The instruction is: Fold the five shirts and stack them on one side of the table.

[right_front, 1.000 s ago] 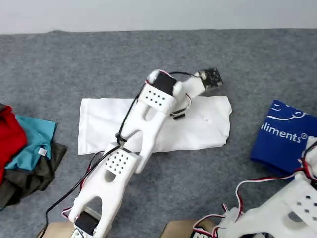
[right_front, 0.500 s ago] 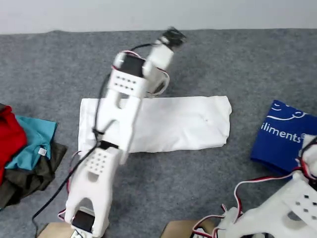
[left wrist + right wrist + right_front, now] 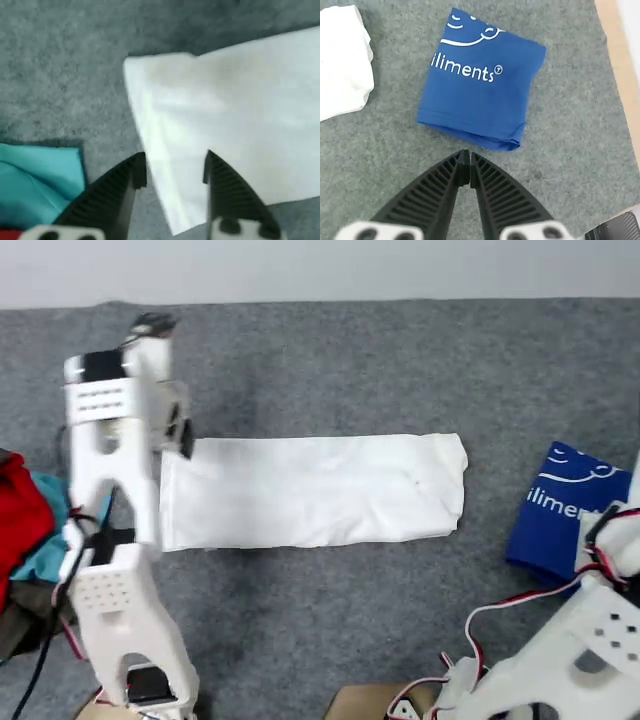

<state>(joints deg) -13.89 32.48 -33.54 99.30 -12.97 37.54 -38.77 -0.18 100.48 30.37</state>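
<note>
Left claw (image 3: pixel 170 167) is held released over the left end of the white shirt (image 3: pixel 320 490), laid across the middle of the table (image 3: pixel 350 360). That end is best pinched through all layers and carried onto the right end, edges matched. By the right edge the folded blue shirt (image 3: pixel 480 95) is lying, the right claw (image 3: pixel 470 162) clenched empty near it. Since a second ago the left arm has been swung there from the shirt's right part.

A grey, felt-like mat (image 3: pixel 400 360) covers the table (image 3: pixel 619 75), whose bare tan edge shows beside the mat in the right wrist view. A plain pale wall (image 3: pixel 320 270) runs behind the mat's far edge, under soft, even light
</note>
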